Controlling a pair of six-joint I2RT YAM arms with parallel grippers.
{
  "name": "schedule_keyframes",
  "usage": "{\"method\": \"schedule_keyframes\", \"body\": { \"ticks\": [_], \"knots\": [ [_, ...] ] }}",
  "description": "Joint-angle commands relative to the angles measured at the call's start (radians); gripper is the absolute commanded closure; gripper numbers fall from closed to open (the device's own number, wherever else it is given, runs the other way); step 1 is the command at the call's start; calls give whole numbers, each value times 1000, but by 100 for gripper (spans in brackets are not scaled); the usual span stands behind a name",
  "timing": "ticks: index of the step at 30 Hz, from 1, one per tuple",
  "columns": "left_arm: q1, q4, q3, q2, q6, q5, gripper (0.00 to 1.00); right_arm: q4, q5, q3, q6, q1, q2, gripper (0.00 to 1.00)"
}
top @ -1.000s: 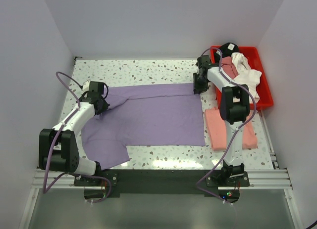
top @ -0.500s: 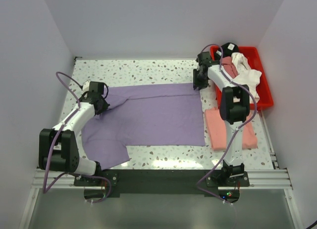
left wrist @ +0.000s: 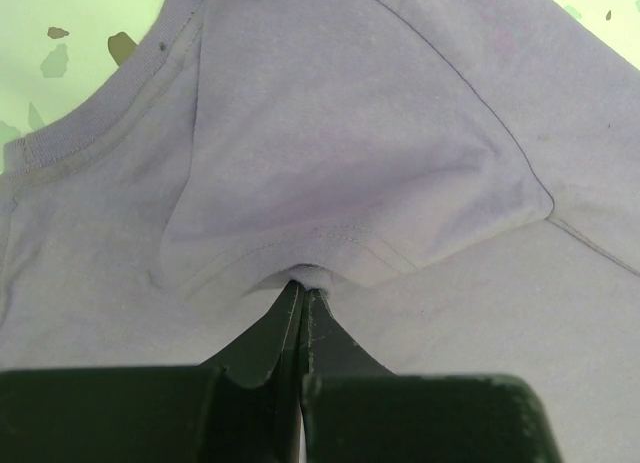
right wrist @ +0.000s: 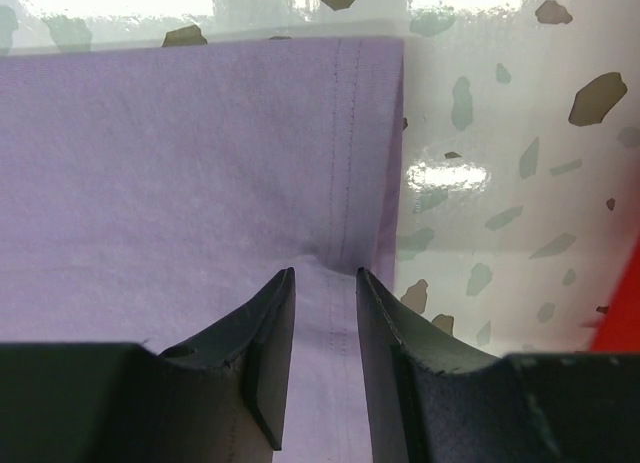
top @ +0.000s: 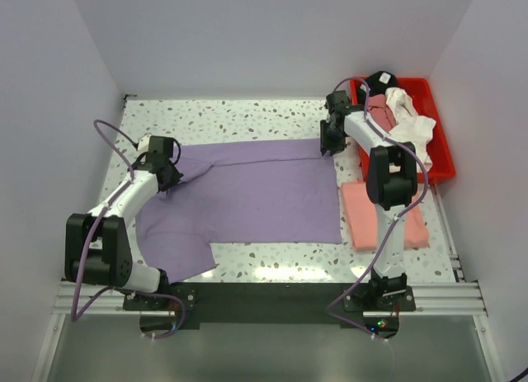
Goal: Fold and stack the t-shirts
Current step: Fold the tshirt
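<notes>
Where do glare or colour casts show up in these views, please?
Right wrist: white glare patches on the glossy table beyond the lavender shirt; left wrist: the table looks greenish; top external: light streaks along the table's near edge.

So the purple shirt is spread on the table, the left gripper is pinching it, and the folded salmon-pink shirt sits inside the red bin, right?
Not quite: the folded salmon-pink shirt lies on the table, just outside the red bin on its near side, as the top external view shows. The purple shirt is spread on the table and the left gripper is pinching it.
</notes>
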Motion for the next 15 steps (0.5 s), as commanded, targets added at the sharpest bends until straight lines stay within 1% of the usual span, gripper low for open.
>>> {"method": "schedule_keyframes", "body": {
  "ticks": [1,8,15],
  "knots": [
    [-5,34,-12,0,1,-16,100,-5,24,46,19,2,-6,65],
    [-5,31,-8,2,1,-19,100,-15,67,65,24,1,15,66],
    [-5,31,-8,3,-2,-19,100,-14,50,71,25,2,30,68]
  ]
}}
